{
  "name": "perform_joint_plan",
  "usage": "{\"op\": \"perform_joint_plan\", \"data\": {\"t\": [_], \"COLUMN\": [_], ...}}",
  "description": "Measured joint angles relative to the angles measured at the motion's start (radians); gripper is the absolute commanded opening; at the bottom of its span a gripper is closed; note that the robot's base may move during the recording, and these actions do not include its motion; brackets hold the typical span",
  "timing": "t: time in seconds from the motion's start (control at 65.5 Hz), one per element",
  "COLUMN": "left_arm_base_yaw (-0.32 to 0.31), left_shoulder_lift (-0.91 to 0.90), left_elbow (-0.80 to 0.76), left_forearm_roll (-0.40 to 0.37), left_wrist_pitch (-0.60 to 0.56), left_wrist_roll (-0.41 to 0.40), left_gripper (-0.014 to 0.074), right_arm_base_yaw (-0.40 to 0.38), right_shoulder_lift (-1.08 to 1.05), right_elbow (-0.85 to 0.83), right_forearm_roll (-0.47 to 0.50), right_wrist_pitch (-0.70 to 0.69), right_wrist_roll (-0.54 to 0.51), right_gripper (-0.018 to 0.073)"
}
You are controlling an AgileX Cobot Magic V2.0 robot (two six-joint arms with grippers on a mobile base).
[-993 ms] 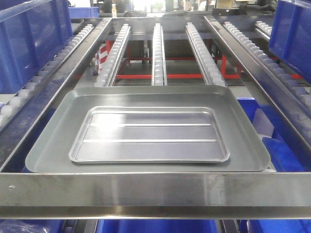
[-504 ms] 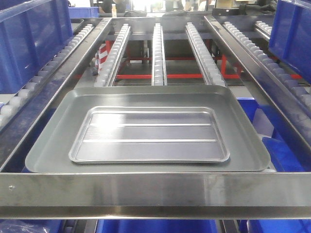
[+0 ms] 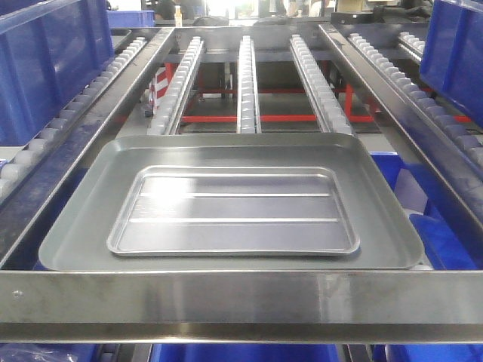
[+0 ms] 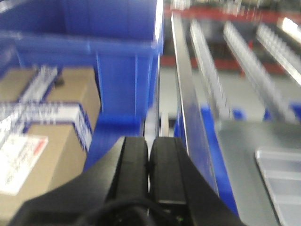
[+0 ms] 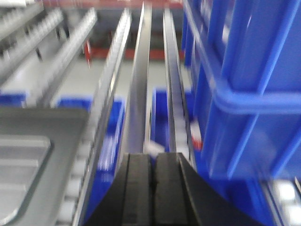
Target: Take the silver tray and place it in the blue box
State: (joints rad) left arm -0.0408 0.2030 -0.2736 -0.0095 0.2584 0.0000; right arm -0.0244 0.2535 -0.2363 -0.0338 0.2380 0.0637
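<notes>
Steel roller lanes [image 3: 247,75] run away from the camera inside a metal rack, with a broad steel crossbar [image 3: 241,298] along the near edge. On the left lane stands the blue box [image 3: 45,68], deep and ribbed. A second blue crate [image 3: 456,45] sits on the right lane. Between them, across the middle rollers and just behind the crossbar, lies a large dull grey tray [image 3: 75,219]. The silver tray [image 3: 234,211] rests flat inside it, roughly centred, with its two long ridges running left to right, well apart from both blue containers.

The left claw [image 4: 149,141] hangs beside the rack's left rail, in front of the blue box and some cardboard cartons [image 4: 42,127]. Its fingers are pressed together on nothing. The right claw [image 5: 153,157] is outside the right rail, likewise closed and empty. Both wrist views are blurred.
</notes>
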Motion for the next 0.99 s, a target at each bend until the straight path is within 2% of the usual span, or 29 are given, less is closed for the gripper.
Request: {"op": "perform_joint_plan", "data": {"t": [0.153, 0.229, 0.351, 0.458, 0.626, 0.718, 0.779, 0.84, 0.871, 0.917, 0.947, 0.962, 0.993], "left_arm_base_yaw": [0.000, 0.000, 0.000, 0.000, -0.007, -0.059, -0.137, -0.213, -0.253, -0.323, -0.361, -0.379, -0.422], "left_shoulder_lift": [0.262, 0.389, 0.568, 0.693, 0.862, 0.916, 0.941, 0.966, 0.987, 1.017, 1.040, 1.058, 1.081], "left_elbow": [-0.184, -0.233, -0.254, -0.254, -0.289, -0.326, -0.351, -0.382, -0.398, -0.425, -0.441, -0.449, -0.466], "left_forearm_roll": [-0.011, -0.026, -0.092, -0.162, -0.266, -0.279, -0.266, -0.216, -0.152, -0.043, 0.037, 0.099, 0.175], "left_wrist_pitch": [0.275, 0.342, 0.361, 0.381, 0.338, 0.321, 0.294, 0.283, 0.280, 0.285, 0.296, 0.303, 0.319], "left_wrist_roll": [0.000, 0.000, 0.000, 0.000, 0.000, 0.000, -0.006, -0.088, -0.154, -0.285, -0.410, -0.461, -0.556], "left_gripper": [-0.0008, -0.0007, -0.0008, -0.0008, -0.0005, -0.0006, -0.0006, -0.0006, -0.0006, -0.0006, -0.0006, -0.0006, -0.0006], "right_arm_base_yaw": [0.000, 0.000, 0.000, 0.000, 0.011, 0.051, 0.108, 0.162, 0.197, 0.239, 0.266, 0.279, 0.310], "right_shoulder_lift": [0.274, 0.418, 0.609, 0.712, 0.842, 0.891, 0.920, 0.944, 0.962, 0.985, 1.003, 1.013, 1.038], "right_elbow": [-0.118, -0.161, -0.193, -0.195, -0.231, -0.276, -0.309, -0.341, -0.361, -0.385, -0.402, -0.415, -0.433], "right_forearm_roll": [0.004, 0.016, 0.048, 0.139, 0.270, 0.288, 0.292, 0.292, 0.287, 0.256, 0.234, 0.208, 0.154], "right_wrist_pitch": [0.124, 0.188, 0.242, 0.244, 0.253, 0.270, 0.270, 0.262, 0.257, 0.245, 0.240, 0.238, 0.238], "right_wrist_roll": [0.000, 0.000, -0.002, -0.002, -0.002, -0.002, 0.001, 0.033, 0.059, 0.127, 0.175, 0.200, 0.254], "right_gripper": [0.0052, 0.0052, 0.0052, 0.0052, 0.0057, 0.0062, 0.0080, 0.0080, 0.0080, 0.0080, 0.0080, 0.0080, 0.0080]}}
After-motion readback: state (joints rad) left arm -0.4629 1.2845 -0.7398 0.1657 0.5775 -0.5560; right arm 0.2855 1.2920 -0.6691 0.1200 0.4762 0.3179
